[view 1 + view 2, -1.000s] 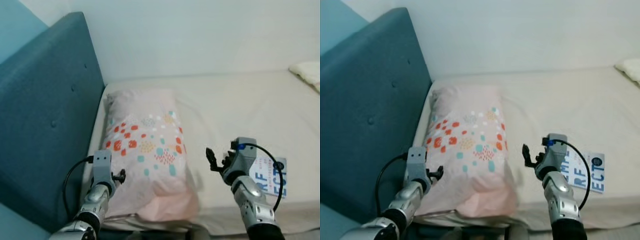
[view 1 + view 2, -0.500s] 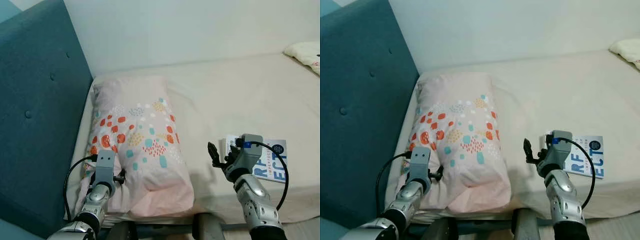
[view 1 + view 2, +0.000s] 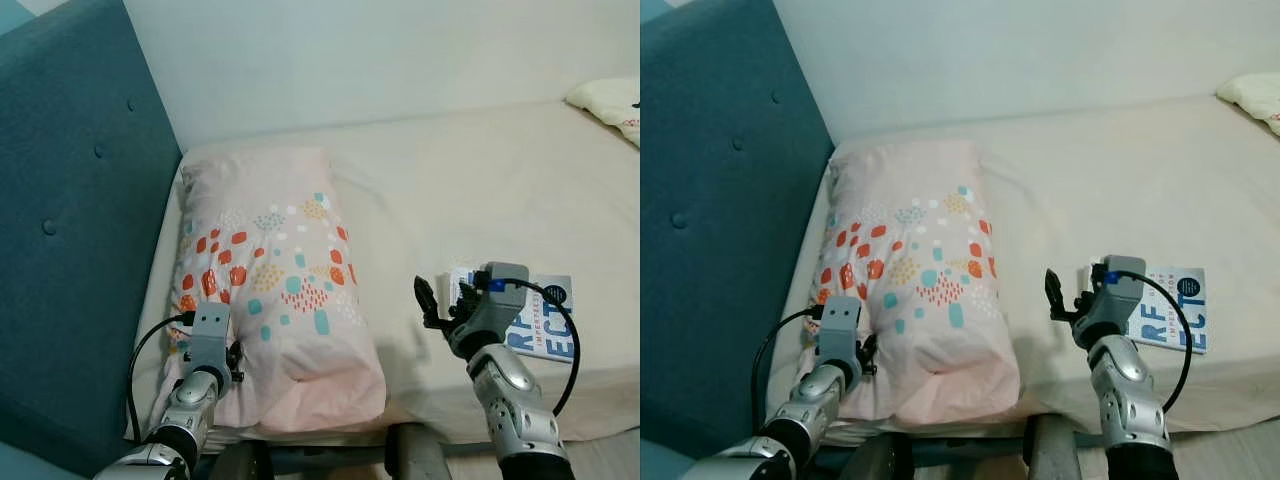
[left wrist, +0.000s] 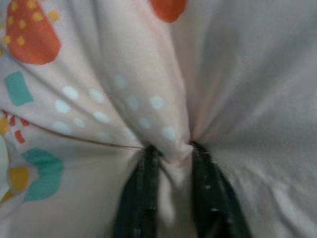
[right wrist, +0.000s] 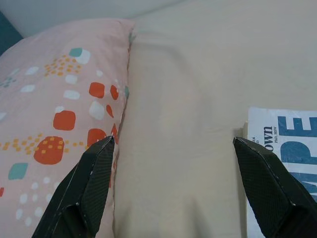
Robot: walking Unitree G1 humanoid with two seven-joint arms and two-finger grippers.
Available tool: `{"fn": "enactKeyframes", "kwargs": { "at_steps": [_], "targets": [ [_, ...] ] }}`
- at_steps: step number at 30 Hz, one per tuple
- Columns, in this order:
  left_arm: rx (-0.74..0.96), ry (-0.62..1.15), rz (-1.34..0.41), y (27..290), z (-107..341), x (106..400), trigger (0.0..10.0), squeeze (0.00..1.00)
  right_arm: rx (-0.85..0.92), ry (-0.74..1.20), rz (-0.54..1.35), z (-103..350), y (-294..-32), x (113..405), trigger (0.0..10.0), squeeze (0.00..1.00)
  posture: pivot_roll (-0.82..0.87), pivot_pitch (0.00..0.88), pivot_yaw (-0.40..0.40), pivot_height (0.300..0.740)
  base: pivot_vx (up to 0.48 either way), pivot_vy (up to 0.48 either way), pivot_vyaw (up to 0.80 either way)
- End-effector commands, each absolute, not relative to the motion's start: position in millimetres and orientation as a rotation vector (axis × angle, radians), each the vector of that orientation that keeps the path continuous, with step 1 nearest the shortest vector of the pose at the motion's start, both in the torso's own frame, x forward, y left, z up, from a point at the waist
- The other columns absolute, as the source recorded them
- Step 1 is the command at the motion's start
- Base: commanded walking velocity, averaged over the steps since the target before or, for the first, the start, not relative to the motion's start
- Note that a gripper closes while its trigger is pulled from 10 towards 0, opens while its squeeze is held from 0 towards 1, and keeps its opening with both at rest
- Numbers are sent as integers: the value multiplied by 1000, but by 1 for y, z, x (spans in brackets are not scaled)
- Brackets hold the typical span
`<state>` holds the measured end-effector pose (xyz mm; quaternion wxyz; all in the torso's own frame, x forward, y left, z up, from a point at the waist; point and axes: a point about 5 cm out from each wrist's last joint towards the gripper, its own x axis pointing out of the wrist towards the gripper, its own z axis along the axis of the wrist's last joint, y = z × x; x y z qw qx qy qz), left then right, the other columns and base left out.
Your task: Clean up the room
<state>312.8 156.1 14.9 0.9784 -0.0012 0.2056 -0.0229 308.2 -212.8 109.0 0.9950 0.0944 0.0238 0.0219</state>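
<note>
A pink pillow with orange and teal spots lies lengthwise on the cream bed, beside the teal headboard. My left gripper is shut on a fold of the pillow's fabric at its near left edge. A white and blue book lies on the sheet near the bed's front edge. My right gripper hovers open just left of the book, between it and the pillow, with nothing between its fingers.
A second cream pillow with faint print peeks in at the far right of the bed. A pale wall runs behind the bed. Bare sheet stretches between the pink pillow and the book.
The camera has shifted, so the bed sits higher and further left in view. My left gripper has closed in on the pillow's near edge; the right gripper holds open beside the book.
</note>
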Motion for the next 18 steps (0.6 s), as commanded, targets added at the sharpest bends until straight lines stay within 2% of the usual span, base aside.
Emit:
{"fn": "enactKeyframes", "kwargs": {
  "at_steps": [1,6,9,11,15,17,18],
  "targets": [
    [-49,471,-53,154,7,307,0,0,207,55,42,108,-212,305,10000,0,-144,132,72,591,0,0,0],
    [-134,391,-49,155,26,323,0,0,208,105,75,102,-210,298,10000,0,-149,133,75,591,0,0,0],
    [-214,297,-47,154,48,340,0,0,204,153,162,96,-202,292,10000,0,-148,132,73,591,0,0,0],
    [-278,173,-53,154,81,360,0,0,170,225,301,87,-187,281,10000,0,-142,134,71,591,0,0,0],
    [-312,53,-71,155,114,376,0,0,154,285,409,78,-175,271,10000,0,-142,134,71,591,0,0,0],
    [-356,-81,-91,155,154,391,0,0,126,364,511,66,-164,258,10000,0,-139,139,74,591,0,0,0],
    [-356,-81,-91,155,154,391,0,0,126,364,511,66,-164,258,10000,0,-139,139,74,591,0,0,0]
  ]
}}
